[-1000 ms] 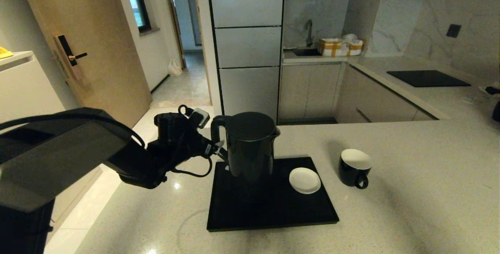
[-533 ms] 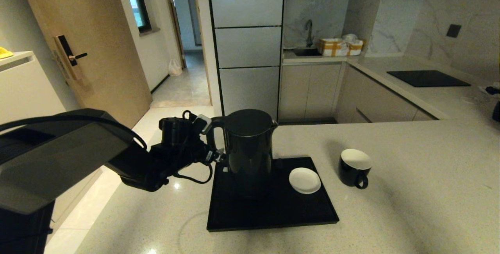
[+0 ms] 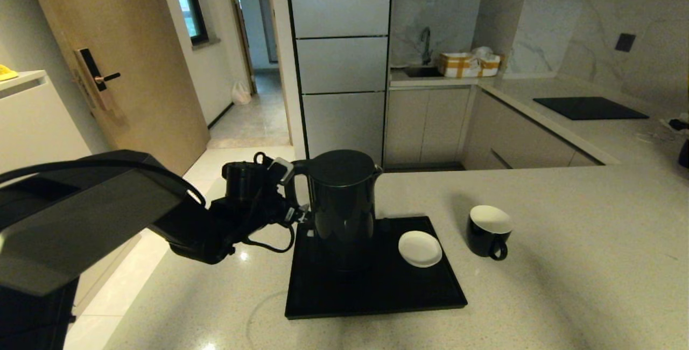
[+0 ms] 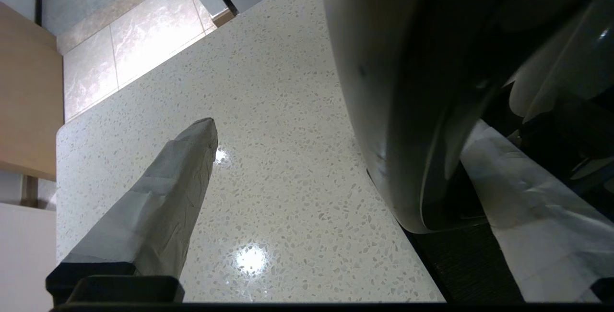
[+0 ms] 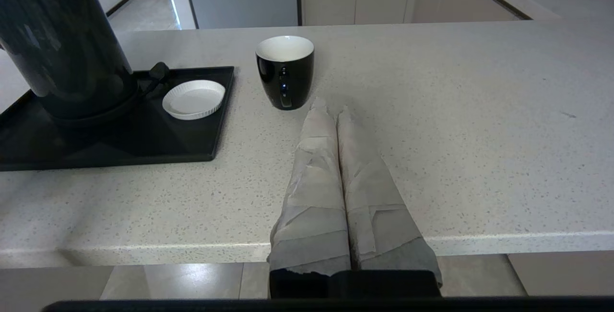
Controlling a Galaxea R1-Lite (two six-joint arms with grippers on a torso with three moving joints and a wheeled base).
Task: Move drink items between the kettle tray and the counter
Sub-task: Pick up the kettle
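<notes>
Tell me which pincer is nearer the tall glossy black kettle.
Left. The left pincer is open at the kettle handle side; the right pincer is shut, back on the near side of the small black cup.

Kettle point(image 3: 343, 204) on tray point(image 3: 377, 296), saucer point(image 3: 420, 249) right; cup point(image 3: 488, 230) on counter point(image 3: 565, 264).

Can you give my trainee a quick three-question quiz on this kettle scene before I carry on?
1. True or false: the black cup stands on the tray.
2. Which thing lies on the tray beside the kettle? A) a spoon B) a white saucer C) a sponge
3. Fill in: the left gripper has its fingers ____ at the kettle's handle side, while the right gripper is shut, off the counter's near edge.

Key: 1 false, the cup is on the counter to the right of the tray; 2 B; 3 open.
</notes>
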